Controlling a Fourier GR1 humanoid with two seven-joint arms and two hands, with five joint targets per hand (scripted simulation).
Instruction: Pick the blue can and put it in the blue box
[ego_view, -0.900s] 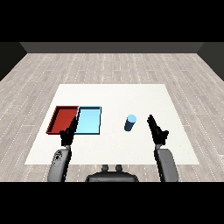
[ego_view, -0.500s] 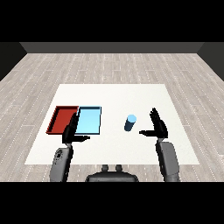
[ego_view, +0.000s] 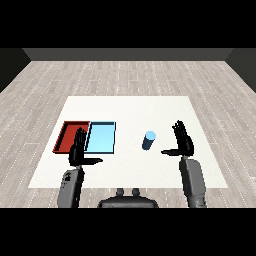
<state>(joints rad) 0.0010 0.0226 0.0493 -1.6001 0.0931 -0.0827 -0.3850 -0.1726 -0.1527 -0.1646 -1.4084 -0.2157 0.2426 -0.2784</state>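
Note:
The blue can (ego_view: 148, 140) stands upright on the white table (ego_view: 130, 112), right of the trays. My right hand (ego_view: 182, 141) is open just right of the can, fingers straight and thumb pointing toward it, with a gap between them. The light blue tray (ego_view: 101, 137) lies left of the can with nothing in it. In front of the seam between the two trays my left hand (ego_view: 78, 151) hovers open, overlapping the near edge of the red tray (ego_view: 69, 136).
The red tray lies flush against the left side of the light blue tray. Bare table surface spreads behind the can and to its right. Grey plank floor surrounds the table.
My right hand has opened out and turned its palm toward the can, shifting slightly right and forward. The left hand has also opened out, and the can has stayed where it was.

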